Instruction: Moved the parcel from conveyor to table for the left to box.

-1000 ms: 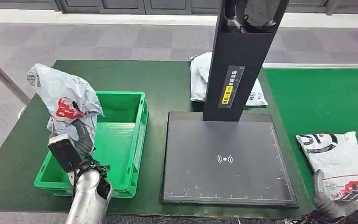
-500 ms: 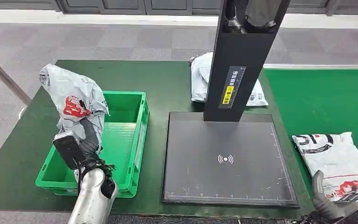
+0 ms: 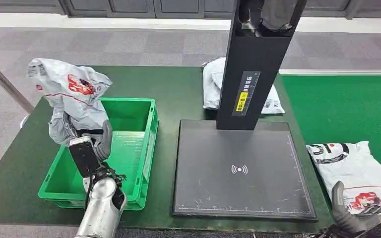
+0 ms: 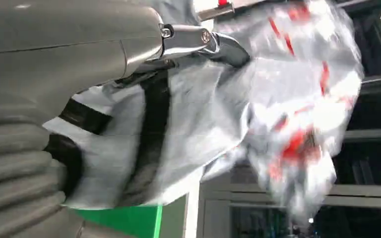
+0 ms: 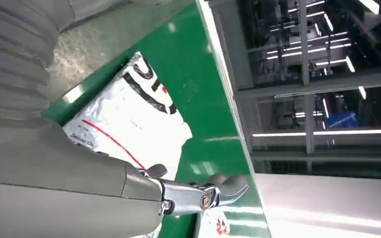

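Status: the boxing half is in progress. The left robot hand (image 3: pixel 90 148) is clamped on a grey parcel (image 3: pixel 72 96) with red print and holds it in the air above the left part of the green crate (image 3: pixel 149 136). The parcel is not in the crate yet: the bag stands up and leans out over the crate's left wall. In the left wrist view the thumb and fingers wrap the bag's lower part (image 4: pixel 144 144); the upper part is blurred, so I read it as swinging, but can't confirm.

The right robot hand (image 3: pixel 364 215) sits low at the front right, just beside or touching the near end of the next parcel (image 3: pixel 357 168), which lies flat on the green conveyor belt (image 3: pixel 347 104). In the right wrist view its fingers look spread and nothing is clearly in them; I judge it apart, not gripping.

A third parcel (image 3: pixel 211 87) lies on the surface (image 3: pixel 178 84) behind the black scanner post (image 3: pixel 255 64), partly hidden by it. The scanner plate (image 3: pixel 240 168) is bare.

Left to do, as I judge it:
- lower and release the held parcel into the crate
- right robot hand picks the belt parcel and sets it on the surface
- left boxes that one too
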